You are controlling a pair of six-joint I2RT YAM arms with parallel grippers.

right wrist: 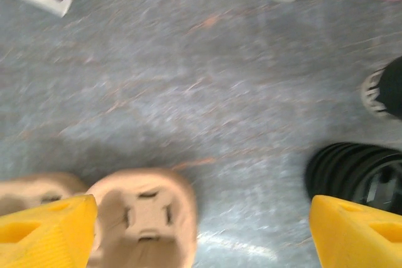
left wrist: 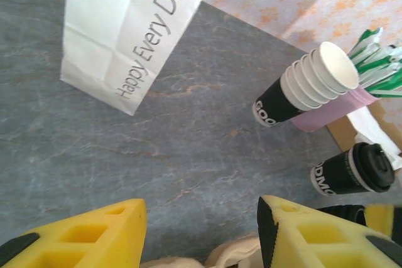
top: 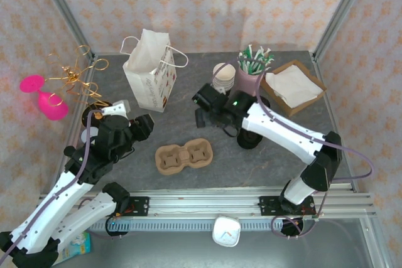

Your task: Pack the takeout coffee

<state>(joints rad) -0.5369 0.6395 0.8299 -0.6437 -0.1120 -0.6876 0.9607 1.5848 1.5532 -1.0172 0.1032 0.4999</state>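
— Where's the cup carrier [top: 184, 156]?

— Flat on the counter [top: 251, 174], both wells empty. The paper bag [top: 151, 73] stands upright behind the carrier, off to the left. The stack of paper cups [top: 223, 77] is behind the carrier to the right, with a lidded coffee cup [left wrist: 355, 171] near that stack.

— And the claws?

— The left claw [left wrist: 201, 233] hangs just left of the carrier, fingers spread, nothing between them. The right claw [right wrist: 201, 230] hovers just behind the carrier, spread wide and pinching nothing.
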